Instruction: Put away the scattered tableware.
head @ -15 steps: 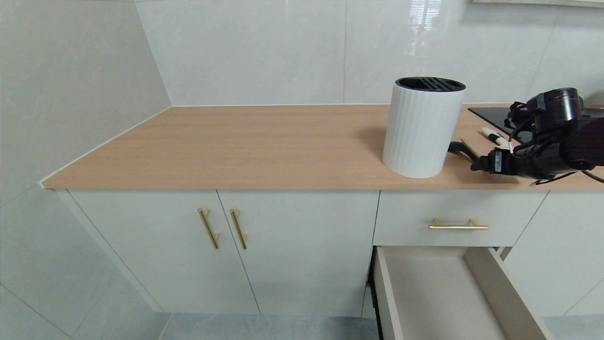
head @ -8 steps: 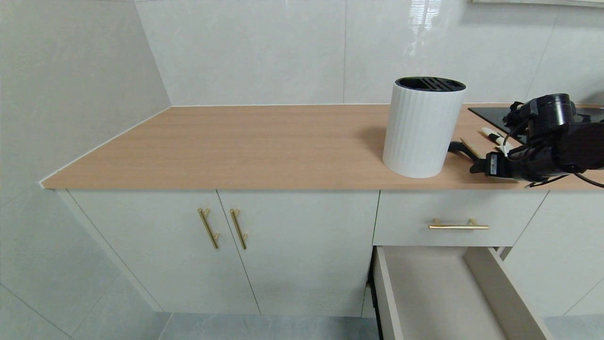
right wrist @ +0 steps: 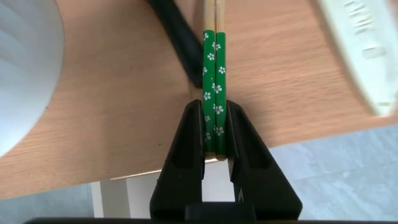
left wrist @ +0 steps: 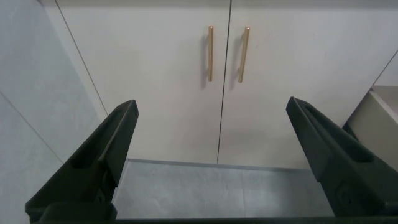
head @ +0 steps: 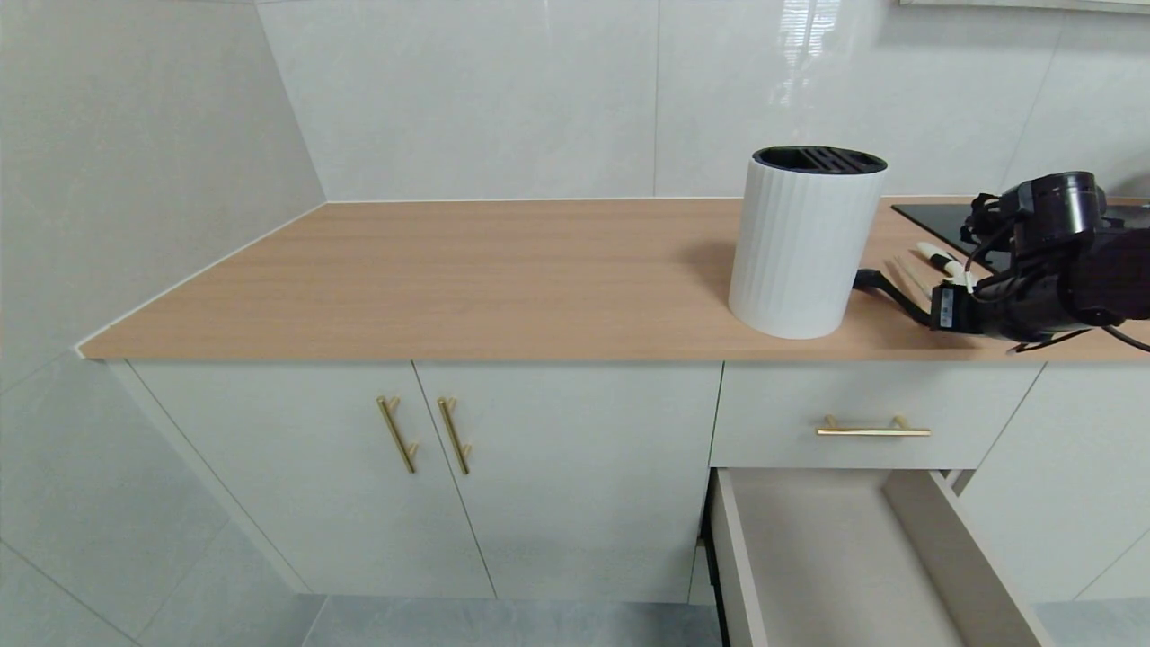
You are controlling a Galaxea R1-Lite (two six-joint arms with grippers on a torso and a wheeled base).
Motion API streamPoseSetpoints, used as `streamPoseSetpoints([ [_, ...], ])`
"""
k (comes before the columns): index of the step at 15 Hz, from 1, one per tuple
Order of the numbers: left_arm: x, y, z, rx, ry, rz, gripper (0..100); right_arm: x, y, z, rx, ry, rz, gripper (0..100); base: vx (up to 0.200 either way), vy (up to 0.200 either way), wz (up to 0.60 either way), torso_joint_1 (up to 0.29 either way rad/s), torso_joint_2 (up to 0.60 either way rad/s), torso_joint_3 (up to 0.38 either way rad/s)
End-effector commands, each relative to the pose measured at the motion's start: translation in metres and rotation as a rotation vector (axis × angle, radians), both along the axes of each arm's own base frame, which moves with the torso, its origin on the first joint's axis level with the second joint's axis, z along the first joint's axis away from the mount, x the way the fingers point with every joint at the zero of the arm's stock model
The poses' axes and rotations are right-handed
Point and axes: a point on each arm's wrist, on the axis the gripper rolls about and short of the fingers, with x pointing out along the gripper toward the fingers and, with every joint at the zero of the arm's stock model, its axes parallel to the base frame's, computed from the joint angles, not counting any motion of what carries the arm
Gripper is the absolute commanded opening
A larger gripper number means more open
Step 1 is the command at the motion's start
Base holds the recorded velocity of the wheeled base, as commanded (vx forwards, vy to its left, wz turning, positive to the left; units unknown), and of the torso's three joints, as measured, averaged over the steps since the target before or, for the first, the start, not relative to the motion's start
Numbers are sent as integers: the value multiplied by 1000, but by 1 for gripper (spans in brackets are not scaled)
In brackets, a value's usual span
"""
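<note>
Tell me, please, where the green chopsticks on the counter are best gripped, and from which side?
Grip the green chopsticks at their flowered ends, coming from the front edge of the counter. They sit side by side with those ends near that edge, so one pinch across takes both. The right gripper is shut there.

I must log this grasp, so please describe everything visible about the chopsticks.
The chopsticks are a pair, side by side and touching. Their ends are green with small white flowers; the rest looks like pale wood. The right gripper is shut on the green ends, near the front edge of the counter, beside a black utensil.
</note>
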Motion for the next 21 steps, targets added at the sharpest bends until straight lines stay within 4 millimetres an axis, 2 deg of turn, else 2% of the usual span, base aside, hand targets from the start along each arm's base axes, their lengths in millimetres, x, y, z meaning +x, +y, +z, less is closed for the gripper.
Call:
streamPoseSetpoints([
  [1, 0, 0, 0, 0, 2, 1, 100, -21, -1, 25, 1, -60, -4, 0, 0, 0, 0, 0, 0, 0],
  [4, 0, 0, 0, 0, 2, 1, 100, -70, 1, 49, 9, -114, 12, 0, 0, 0, 0, 0, 0, 0],
  [5, 0, 0, 0, 0, 2, 1, 100, -103, 4, 56, 21, -130, 43, 0, 0, 0, 0, 0, 0, 0],
  [7, 0, 0, 0, 0, 2, 1, 100, -142, 5, 70, 52, -184, 89, 0, 0, 0, 0, 0, 0, 0],
  [9, 0, 0, 0, 0, 2, 1, 100, -186, 6, 76, 85, -165, 117, 0, 0, 0, 0, 0, 0, 0],
  [11, 0, 0, 0, 0, 2, 1, 100, -220, 7, 77, 113, -111, 160, 0, 0, 0, 0, 0, 0, 0],
  [12, 0, 0, 0, 0, 2, 1, 100, -247, 8, 76, 136, -55, 188, 0, 0, 0, 0, 0, 0, 0],
  [13, 0, 0, 0, 0, 2, 1, 100, -260, 8, 75, 152, -26, 207, 0, 0, 0, 0, 0, 0, 0],
  [15, 0, 0, 0, 0, 0, 1, 100, -277, 10, 66, 197, 69, 259, 0, 0, 0, 0, 0, 0, 0],
  [17, 0, 0, 0, 0, 0, 1, 100, -279, 14, 57, 231, 173, 310, 0, 0, 0, 0, 0, 0, 0],
  [19, 0, 0, 0, 0, 2, 1, 100, -262, 27, 32, 242, 358, 393, 0, 0, 0, 0, 0, 0, 0],
  [21, 0, 0, 0, 0, 2, 1, 100, -241, 31, 11, 246, 403, 397, 0, 0, 0, 0, 0, 0, 0],
])
